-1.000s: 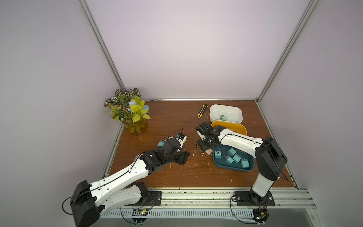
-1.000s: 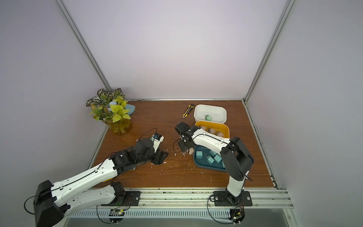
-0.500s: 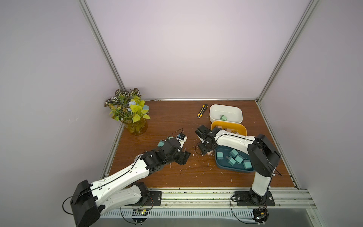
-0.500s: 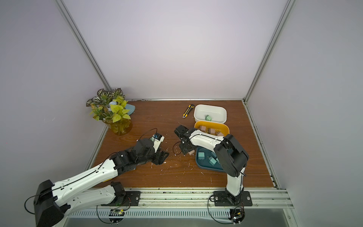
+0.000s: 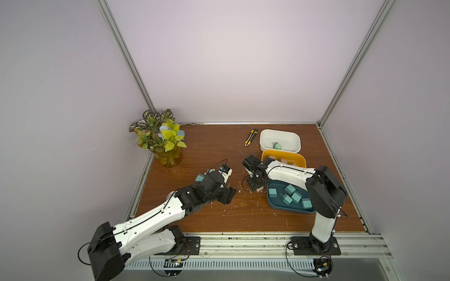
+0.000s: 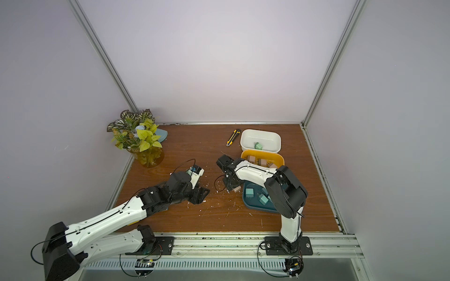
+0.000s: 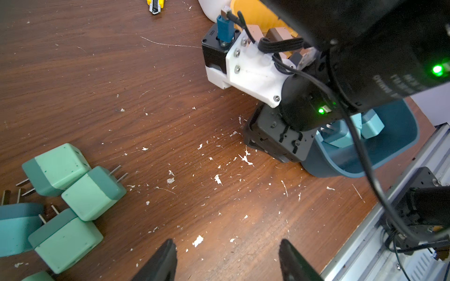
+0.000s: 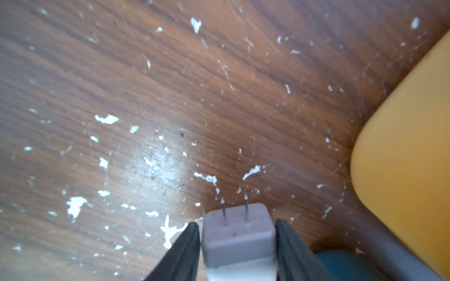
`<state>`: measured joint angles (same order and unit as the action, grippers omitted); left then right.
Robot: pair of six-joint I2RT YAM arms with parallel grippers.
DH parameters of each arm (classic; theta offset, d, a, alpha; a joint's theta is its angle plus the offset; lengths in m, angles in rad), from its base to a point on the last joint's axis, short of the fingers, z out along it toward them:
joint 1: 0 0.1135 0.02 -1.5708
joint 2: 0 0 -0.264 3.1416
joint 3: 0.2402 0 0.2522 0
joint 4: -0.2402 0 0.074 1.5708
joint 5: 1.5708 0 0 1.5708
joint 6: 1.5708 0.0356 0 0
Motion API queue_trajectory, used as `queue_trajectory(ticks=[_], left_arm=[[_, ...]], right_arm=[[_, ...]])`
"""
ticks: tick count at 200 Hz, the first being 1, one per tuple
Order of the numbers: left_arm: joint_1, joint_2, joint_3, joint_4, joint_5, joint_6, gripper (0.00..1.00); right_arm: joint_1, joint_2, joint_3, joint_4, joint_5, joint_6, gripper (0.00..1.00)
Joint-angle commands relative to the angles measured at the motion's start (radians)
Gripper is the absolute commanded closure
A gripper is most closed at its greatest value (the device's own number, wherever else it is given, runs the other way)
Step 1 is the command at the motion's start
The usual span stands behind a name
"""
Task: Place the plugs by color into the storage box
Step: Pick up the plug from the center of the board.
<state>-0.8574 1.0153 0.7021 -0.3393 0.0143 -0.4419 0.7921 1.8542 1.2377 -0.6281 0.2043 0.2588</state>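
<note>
Pale pink plug (image 8: pixel 239 233) sits between the right hand's (image 8: pixel 236 223) closing fingers, prongs outward, low over the worktop (image 8: pixel 170 97), near the yellow box (image 8: pixel 401 146) and the teal box (image 8: pixel 341 265). The left hand (image 7: pixel 227 241) hangs spread and empty near mint plugs (image 7: pixel 93 192) lying loose.

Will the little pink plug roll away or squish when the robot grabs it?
Probably not: the pale pink cube-shaped plastic plug has flat sides, so it shouldn't roll. It looks hard and small, likely light. Smooth plastic might slip in the right gripper.
</note>
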Motion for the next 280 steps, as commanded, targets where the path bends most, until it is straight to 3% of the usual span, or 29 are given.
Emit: queue_trajectory(ticks=[1, 63, 158, 232, 280], left_arm=[[0.007, -0.007, -0.012, 0.01, 0.001, -0.008, 0.32], [0.007, -0.009, -0.017, 0.019, -0.004, -0.008, 0.31], [0.007, -0.005, -0.017, 0.069, -0.033, -0.004, 0.31], [0.007, 0.121, 0.059, 0.153, -0.004, 0.016, 0.31], [0.007, 0.196, 0.101, 0.196, 0.042, 0.007, 0.32]], right_arm=[[0.002, -0.006, 0.014, -0.008, -0.016, 0.01, 0.49], [0.003, -0.076, 0.031, 0.01, -0.031, 0.022, 0.59], [-0.014, -0.2, 0.055, 0.065, -0.053, 0.052, 0.64], [-0.179, -0.324, 0.021, 0.082, -0.066, 0.076, 0.65], [-0.336, -0.378, -0.03, 0.043, 0.029, 0.051, 0.64]])
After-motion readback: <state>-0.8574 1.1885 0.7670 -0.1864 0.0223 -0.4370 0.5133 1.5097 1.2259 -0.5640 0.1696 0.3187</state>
